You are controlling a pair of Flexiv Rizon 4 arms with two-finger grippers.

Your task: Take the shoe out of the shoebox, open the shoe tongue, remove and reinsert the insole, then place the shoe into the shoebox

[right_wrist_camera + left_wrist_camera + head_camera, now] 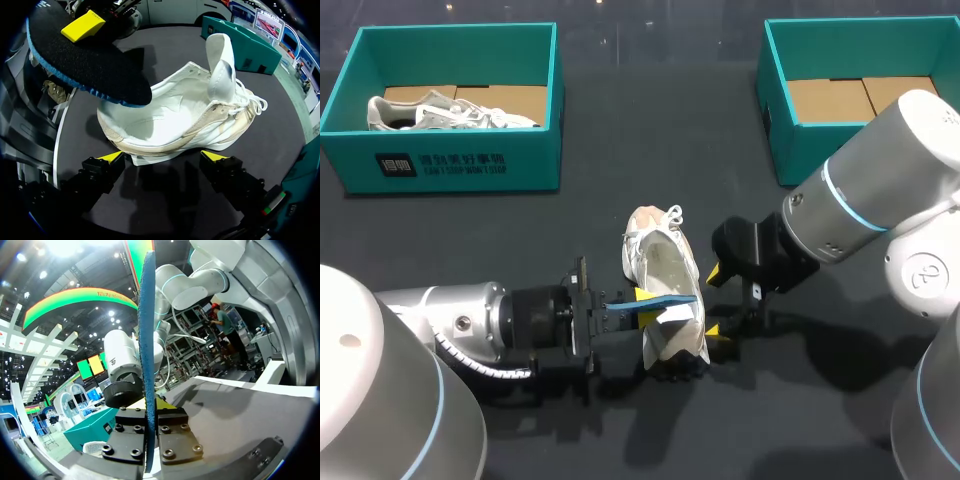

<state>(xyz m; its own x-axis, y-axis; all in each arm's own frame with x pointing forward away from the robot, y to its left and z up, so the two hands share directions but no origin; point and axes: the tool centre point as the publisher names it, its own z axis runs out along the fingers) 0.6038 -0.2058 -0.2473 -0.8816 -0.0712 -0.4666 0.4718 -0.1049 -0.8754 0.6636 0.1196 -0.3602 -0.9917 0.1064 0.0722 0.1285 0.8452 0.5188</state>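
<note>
- We are clamping the left gripper [632, 305] tight on one end of the blue insole [672, 298]. The insole is reaching out over the heel half of the white shoe [660, 262], which is lying on the table at the lower middle of the head view.
- We are holding the right gripper [164, 156] spread wide along the shoe's sole edge, grasping nothing. Its tips may be touching the sole, but we cannot be sure.
- Risk: nothing is gripping the shoe, so pushing the insole in could slide or tip it. The insole's long free end could also catch on the collar and fold.
- The shoe's long axis is running up-down in the head view. The toe and raised tongue [220, 70] are pointing toward the frame's upper edge, well apart from the shoebox [790, 150] at upper right.
</note>
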